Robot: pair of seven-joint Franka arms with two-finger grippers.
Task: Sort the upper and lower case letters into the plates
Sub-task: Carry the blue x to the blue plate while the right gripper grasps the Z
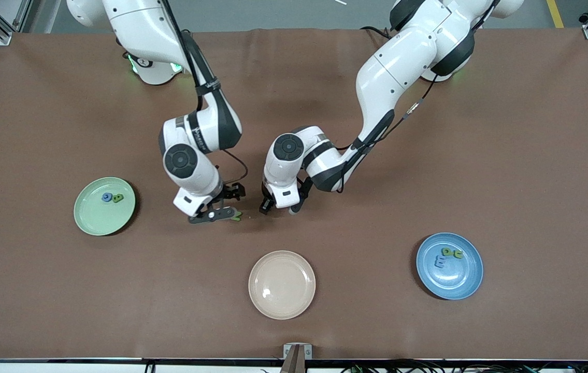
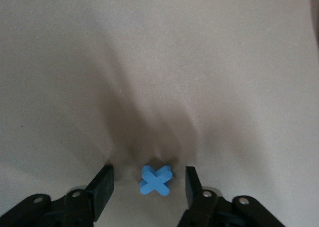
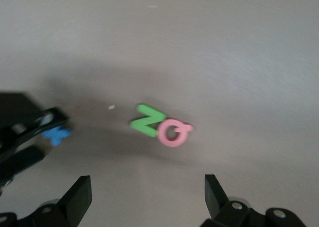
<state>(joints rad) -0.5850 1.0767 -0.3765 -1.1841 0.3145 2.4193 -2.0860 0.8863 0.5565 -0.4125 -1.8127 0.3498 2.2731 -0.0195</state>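
Note:
A small blue X-shaped letter [image 2: 156,180] lies flat on the brown table between the fingers of my left gripper [image 2: 148,183], with a gap on each side; that gripper [image 1: 279,208] is low at the table's middle and hides the letter in the front view. My right gripper [image 1: 235,203] hovers beside it, open and empty [image 3: 147,194]. A green Z [image 3: 148,120] and a pink letter [image 3: 173,133] lie touching on the table ahead of it. The pale green plate [image 1: 98,220] holds a blue and a green letter. The blue plate [image 1: 452,282] holds two green letters and a blue one.
A cream-beige plate [image 1: 282,284] sits nearer to the front camera than both grippers, with nothing in it. The two grippers stand close together, and the left one's fingers [image 3: 30,132] show in the right wrist view.

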